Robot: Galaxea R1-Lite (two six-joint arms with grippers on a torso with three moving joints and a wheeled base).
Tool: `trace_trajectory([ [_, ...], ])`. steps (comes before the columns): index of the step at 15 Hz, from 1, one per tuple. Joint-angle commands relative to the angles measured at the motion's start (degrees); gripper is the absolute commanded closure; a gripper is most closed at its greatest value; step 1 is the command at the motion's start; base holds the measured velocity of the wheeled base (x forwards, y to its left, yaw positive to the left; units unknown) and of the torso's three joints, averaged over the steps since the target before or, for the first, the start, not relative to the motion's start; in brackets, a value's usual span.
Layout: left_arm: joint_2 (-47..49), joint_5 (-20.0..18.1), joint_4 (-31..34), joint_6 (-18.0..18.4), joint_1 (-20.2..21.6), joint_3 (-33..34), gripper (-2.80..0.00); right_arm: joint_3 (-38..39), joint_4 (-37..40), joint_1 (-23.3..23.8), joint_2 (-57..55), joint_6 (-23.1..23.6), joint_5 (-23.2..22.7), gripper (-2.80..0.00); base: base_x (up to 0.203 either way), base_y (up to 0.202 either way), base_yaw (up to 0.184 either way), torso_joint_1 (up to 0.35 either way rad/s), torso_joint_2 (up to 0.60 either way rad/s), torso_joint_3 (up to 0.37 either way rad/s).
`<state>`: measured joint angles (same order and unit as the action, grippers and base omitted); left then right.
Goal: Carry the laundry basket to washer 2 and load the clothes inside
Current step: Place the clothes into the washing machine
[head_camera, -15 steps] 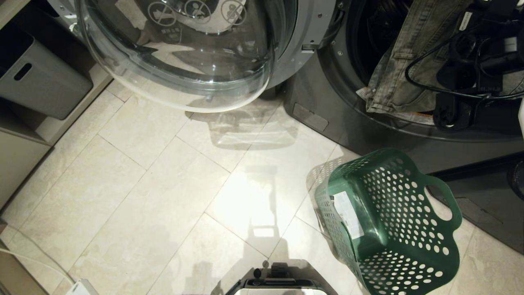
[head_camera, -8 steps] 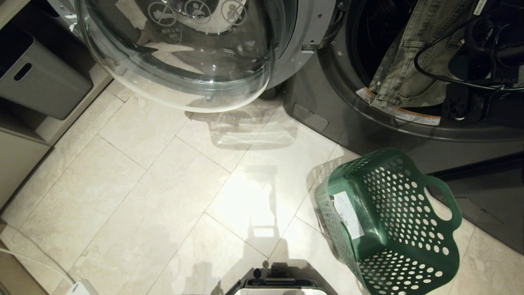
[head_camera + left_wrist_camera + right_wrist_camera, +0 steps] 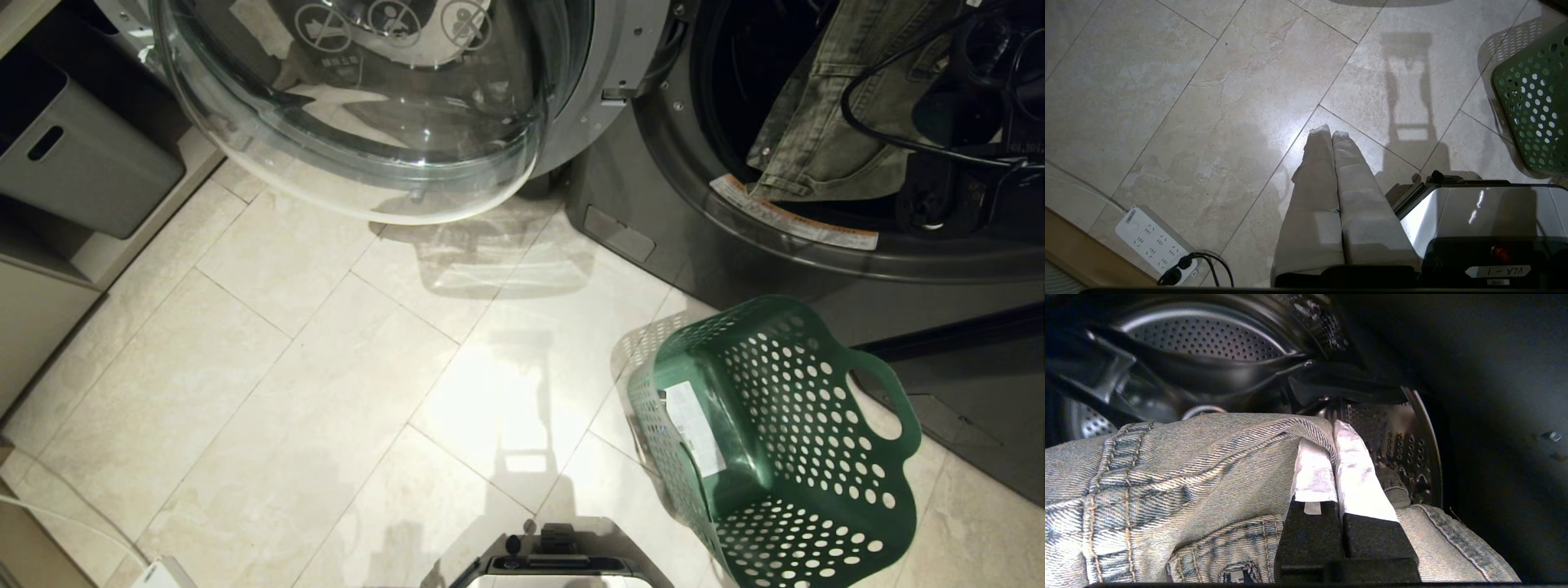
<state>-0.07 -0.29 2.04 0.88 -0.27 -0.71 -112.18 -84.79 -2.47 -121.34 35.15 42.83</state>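
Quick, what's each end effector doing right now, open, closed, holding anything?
Left end effector: closed, empty, parked over the floor.
Right end effector: closed on the pale blue-grey denim garment, at the washer's perforated metal drum.

The right gripper [image 3: 1333, 430] reaches forward from its arm, its taped fingers [image 3: 1355, 473] pressed together with denim pinched between them. The left gripper [image 3: 1331, 132] is angled toward the floor, fingers closed on nothing.
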Motion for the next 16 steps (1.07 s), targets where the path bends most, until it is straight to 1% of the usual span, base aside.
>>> trace_trajectory([
  [1, 0.1, 0.0, 0.0, 0.0, 0.0, 0.0, 0.0, 0.1, -0.5, -0.1, 0.6, -0.2, 0.2, 0.0, 0.0, 0.0, 0.0, 0.0, 0.0, 0.0],
  [12, 0.1, 0.0, 0.1, 0.0, 0.0, 0.0, 0.0, 1.4, 0.0, -0.1, -2.1, -2.5, 0.9, 0.0, 0.0, 0.0, 0.0, 0.0, 0.0, 0.0],
  [13, 0.1, 0.0, 0.1, 0.0, 0.0, 0.0, 0.0, 1.6, 0.3, -0.1, -2.3, -2.4, 2.6, 0.0, 0.0, 0.0, 0.0, 0.0, 0.0, 0.0],
  [14, 0.1, 0.0, 0.1, 0.0, 0.0, 0.0, 0.0, 1.8, 1.4, -0.1, -2.5, -2.4, 5.2, 0.0, 0.0, 0.0, 0.0, 0.0, 0.0, 0.0],
  [16, 0.1, 0.0, 0.1, 0.0, 0.0, 0.0, 0.0, 1.9, 5.8, -0.1, -3.4, -3.8, 12.1, 0.0, 0.0, 0.0, 0.0, 0.0, 0.0, 0.0],
])
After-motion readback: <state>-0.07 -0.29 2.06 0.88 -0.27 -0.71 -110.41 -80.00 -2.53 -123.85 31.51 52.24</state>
